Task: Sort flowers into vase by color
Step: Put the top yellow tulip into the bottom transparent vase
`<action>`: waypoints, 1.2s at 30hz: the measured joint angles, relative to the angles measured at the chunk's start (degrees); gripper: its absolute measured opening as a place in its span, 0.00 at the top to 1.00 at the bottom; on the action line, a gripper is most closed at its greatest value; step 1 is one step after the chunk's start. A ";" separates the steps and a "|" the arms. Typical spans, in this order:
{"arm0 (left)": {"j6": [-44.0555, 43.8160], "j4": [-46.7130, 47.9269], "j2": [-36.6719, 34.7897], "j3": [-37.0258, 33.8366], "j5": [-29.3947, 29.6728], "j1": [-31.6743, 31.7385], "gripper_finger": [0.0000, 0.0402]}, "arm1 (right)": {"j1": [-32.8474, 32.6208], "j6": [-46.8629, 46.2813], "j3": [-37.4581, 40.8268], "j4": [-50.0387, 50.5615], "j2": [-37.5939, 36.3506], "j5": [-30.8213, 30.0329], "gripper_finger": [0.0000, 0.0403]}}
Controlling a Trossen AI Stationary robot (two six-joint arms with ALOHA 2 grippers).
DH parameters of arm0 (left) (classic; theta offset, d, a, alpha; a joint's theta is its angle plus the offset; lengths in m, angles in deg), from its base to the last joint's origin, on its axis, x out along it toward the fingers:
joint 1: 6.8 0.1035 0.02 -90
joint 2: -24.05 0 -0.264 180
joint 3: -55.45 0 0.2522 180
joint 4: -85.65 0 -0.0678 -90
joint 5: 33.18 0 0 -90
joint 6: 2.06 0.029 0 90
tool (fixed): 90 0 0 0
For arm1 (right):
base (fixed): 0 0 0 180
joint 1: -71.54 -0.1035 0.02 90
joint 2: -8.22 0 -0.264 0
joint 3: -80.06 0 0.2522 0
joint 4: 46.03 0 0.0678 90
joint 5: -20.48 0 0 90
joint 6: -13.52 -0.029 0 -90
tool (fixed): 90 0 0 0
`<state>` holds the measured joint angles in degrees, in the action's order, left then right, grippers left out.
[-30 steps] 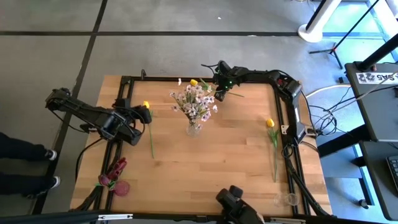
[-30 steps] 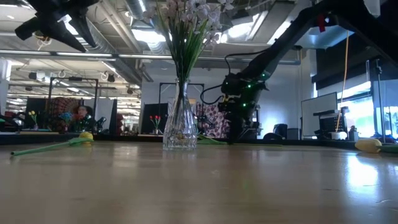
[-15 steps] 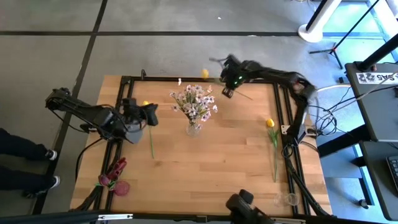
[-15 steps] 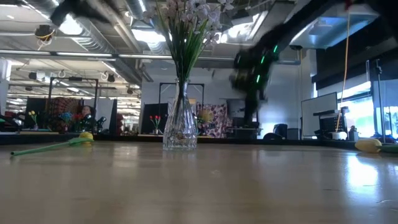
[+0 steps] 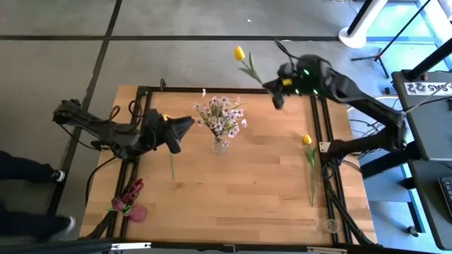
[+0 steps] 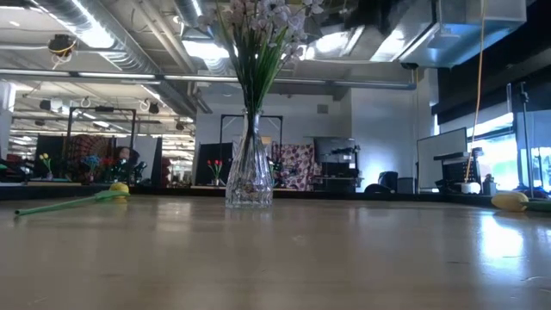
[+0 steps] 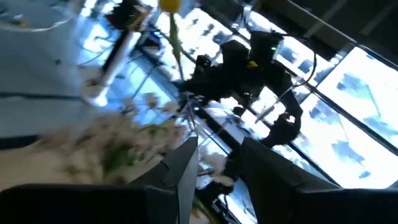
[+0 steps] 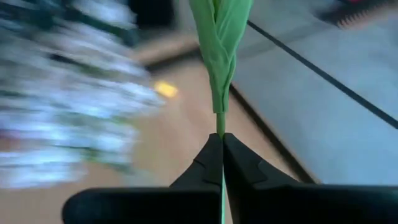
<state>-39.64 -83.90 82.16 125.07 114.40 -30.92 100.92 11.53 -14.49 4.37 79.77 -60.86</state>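
My right gripper is high over the table's far edge, shut on a yellow tulip. The tulip's bud sticks out beyond the far edge. My left gripper is open and empty just left of the glass vase, which holds a spray of white-pink blossoms. In the left wrist view the fingers point at that spray. A second yellow tulip lies flat on the table's left. A third lies flat on the right. Dark red tulips lie at the near left edge. My right gripper pinches the yellow tulip's green stem between its two fingers, just below the leaves. The stem runs along the fingers and out past their tips. The tulip is lifted clear of the table, with its bud toward the far left.
A small pink vase stands at the near left corner. A clear glass vase stands at the near right. A black frame rims the wooden table. In the low view only the blossom vase and the lying tulips show.
My right gripper has risen from the table's far edge and gone toward the right, lifting the yellow tulip clear and swinging its bud beyond the far edge. My left gripper has gone right, toward the blossom vase.
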 joint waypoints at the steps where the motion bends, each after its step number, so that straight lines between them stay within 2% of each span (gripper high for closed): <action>1: 2.40 -1.99 0.49 0.00 -1.42 0.04 0.70 | -2.74 -1.09 0.00 -1.10 -1.36 0.09 1.00; 5: 11.39 -11.45 3.76 0.00 -5.54 0.15 0.69 | -16.37 -6.87 0.15 -8.41 -4.16 0.49 1.00; 8: 17.16 -19.73 7.85 0.00 -10.76 0.22 0.69 | -27.89 -10.96 0.07 -16.77 -4.50 0.85 1.00; 11: 20.76 -27.38 12.06 -0.02 -16.16 -0.45 0.68 | -37.62 -13.48 0.05 -22.55 -2.60 -2.52 1.00; 15: 22.96 -34.58 16.62 -0.02 -21.72 -2.27 0.68 | -46.69 -15.77 0.11 -26.38 0.29 -8.15 1.00; 17: 23.11 -37.57 18.52 -0.03 -25.05 -2.99 0.69 | -50.20 -15.81 0.11 -28.11 1.63 -8.75 1.00; 22: 23.92 -46.49 21.51 -0.07 -31.54 -5.03 0.69 | -54.76 -16.12 0.11 -30.25 5.84 -9.07 1.00; 29: 33.95 -50.49 24.57 1.31 -34.61 -8.96 0.69 | -55.27 -20.54 0.11 -33.79 11.27 -9.11 1.00; 33: 39.85 -50.29 27.92 3.99 -34.76 -10.41 0.69 | -55.24 -20.23 0.11 -39.64 12.59 -9.16 1.00; 36: 41.12 -50.20 30.03 5.54 -32.82 -10.60 0.69 | -55.24 -19.46 0.11 -41.58 12.75 -9.98 1.00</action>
<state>1.48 -134.10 112.19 130.61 81.57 -41.52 45.67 -7.93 -14.38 -37.21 92.51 -70.84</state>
